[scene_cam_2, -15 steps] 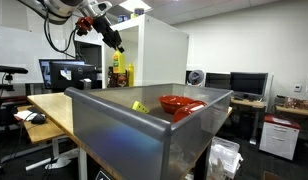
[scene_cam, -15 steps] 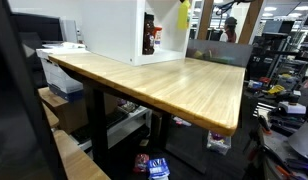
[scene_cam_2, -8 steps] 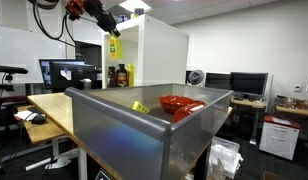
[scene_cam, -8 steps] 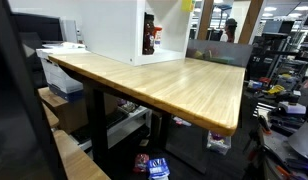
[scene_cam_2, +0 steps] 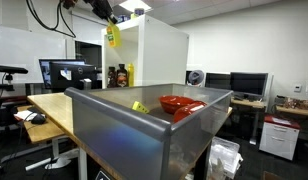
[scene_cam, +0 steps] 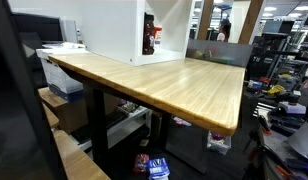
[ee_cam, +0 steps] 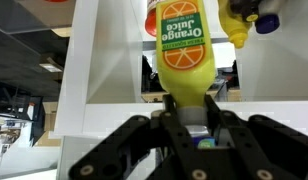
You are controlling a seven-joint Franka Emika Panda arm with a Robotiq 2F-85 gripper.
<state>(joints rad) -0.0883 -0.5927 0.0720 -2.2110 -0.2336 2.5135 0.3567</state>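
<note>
Butcher-block wood makes up the biggest thing here, the long table (scene_cam: 164, 85), which an exterior view shows bare at its near end. On its far end stands the white cabinet (scene_cam: 109, 30), open-fronted, with dark bottles (scene_cam_2: 119, 75) on its shelf in both exterior views. Next in size is the grey bin (scene_cam_2: 144, 135), close to the lens in an exterior view. It holds two red bowls (scene_cam_2: 179, 103) and, just beside the bowls, a small yellow object (scene_cam_2: 140, 106) too small to name.

Your gripper (scene_cam_2: 106, 17) sits high above the table, near the top edge of that picture and in front of the cabinet. Its fingers (ee_cam: 169, 110) are clamped on the narrow end of the orange juice bottle (scene_cam_2: 112, 37), which hangs clear of the table with nothing under it but air.

Only the wrist view lets you read the label. The orange juice bottle (ee_cam: 184, 55) is yellow with a green panel that says "Orange Juice" in white letters. That view also shows a second yellow container with a yellow cap (ee_cam: 249, 15) at its upper right, which the bin-side view picks out too. The exterior view along the table shows the cabinet's lower part only, so the held bottle appears in just the bin-side view and the wrist view.
</note>
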